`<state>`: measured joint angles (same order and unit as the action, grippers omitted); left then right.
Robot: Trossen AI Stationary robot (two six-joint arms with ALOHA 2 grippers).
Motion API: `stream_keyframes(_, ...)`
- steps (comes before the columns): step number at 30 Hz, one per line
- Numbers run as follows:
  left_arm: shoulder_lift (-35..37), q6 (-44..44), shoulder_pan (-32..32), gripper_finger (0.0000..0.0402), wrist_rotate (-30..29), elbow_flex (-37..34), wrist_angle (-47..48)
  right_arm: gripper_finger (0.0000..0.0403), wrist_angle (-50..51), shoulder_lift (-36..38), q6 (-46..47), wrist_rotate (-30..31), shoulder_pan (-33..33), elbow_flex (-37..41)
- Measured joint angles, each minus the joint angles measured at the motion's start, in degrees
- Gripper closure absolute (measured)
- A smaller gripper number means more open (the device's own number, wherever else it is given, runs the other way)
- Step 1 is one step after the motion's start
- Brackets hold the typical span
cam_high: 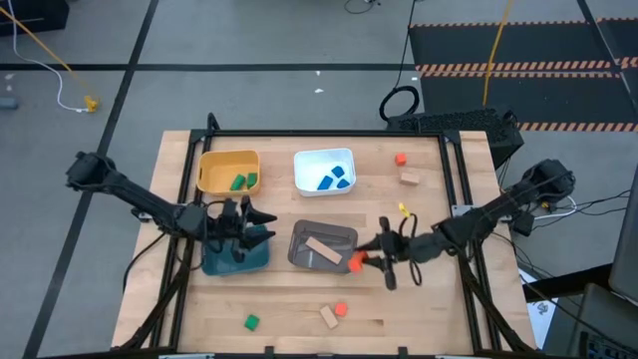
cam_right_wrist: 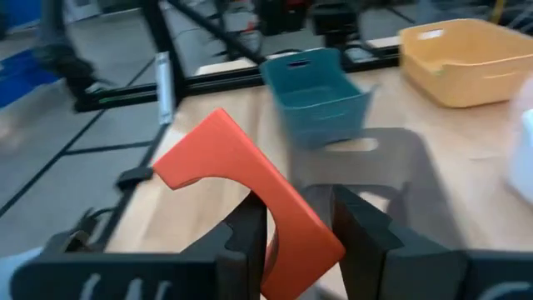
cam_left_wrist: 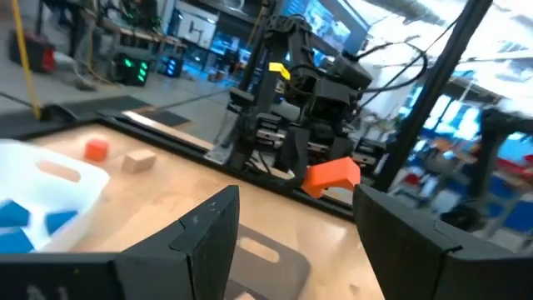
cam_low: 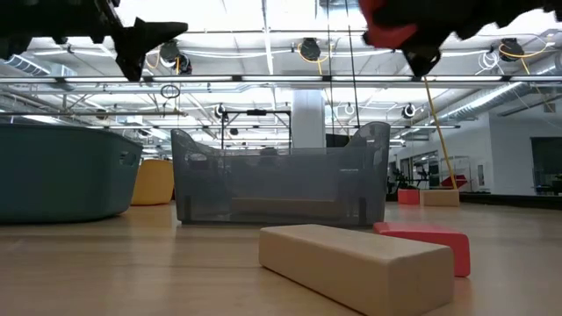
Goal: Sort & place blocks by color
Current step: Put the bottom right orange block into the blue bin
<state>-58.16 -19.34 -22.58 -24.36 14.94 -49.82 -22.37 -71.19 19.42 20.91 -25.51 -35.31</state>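
Observation:
My right gripper (cam_high: 367,257) is shut on a red-orange arch block (cam_right_wrist: 218,162) and holds it in the air at the right rim of the grey bin (cam_high: 334,231). A tan bar (cam_high: 321,249) lies in that bin. My left gripper (cam_high: 261,224) hangs open and holds nothing, above the teal bin (cam_high: 221,263). The yellow bin (cam_high: 214,168) holds green blocks and the white bin (cam_high: 317,160) holds blue ones. Loose red (cam_high: 400,158), tan (cam_high: 409,178), green (cam_high: 251,321), tan (cam_high: 329,317) and red (cam_high: 341,309) blocks lie on the table. My right gripper pinches one end of the arch block (cam_right_wrist: 293,223) between its two fingers. The fingers come in about level from the table's right. The rest of the arch sticks out past the fingertips, tilted, with its cut-out (cam_right_wrist: 208,179) in view. It hangs clear of the table and the bin.
The four bins stand in the table's middle and far part. A small yellow tag sits on my right arm. A tan block (cam_low: 360,263) and a red one (cam_low: 430,241) lie near the front edge. Bare wood shows at the front left.

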Motion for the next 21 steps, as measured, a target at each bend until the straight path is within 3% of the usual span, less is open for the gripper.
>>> stream_keyframes(11,-11.55,28.95,0.03,0.0167,-1.77,12.42,-0.55,0.0312,-4.76,-0.24,-2.91,-0.06,10.99,-0.03)
stream_keyframes(21,-16.25,26.2,-0.49,0.0167,-1.7,19.38,2.44,0.0312,-12.35,-0.27,-10.16,-0.21,12.41,-0.04)
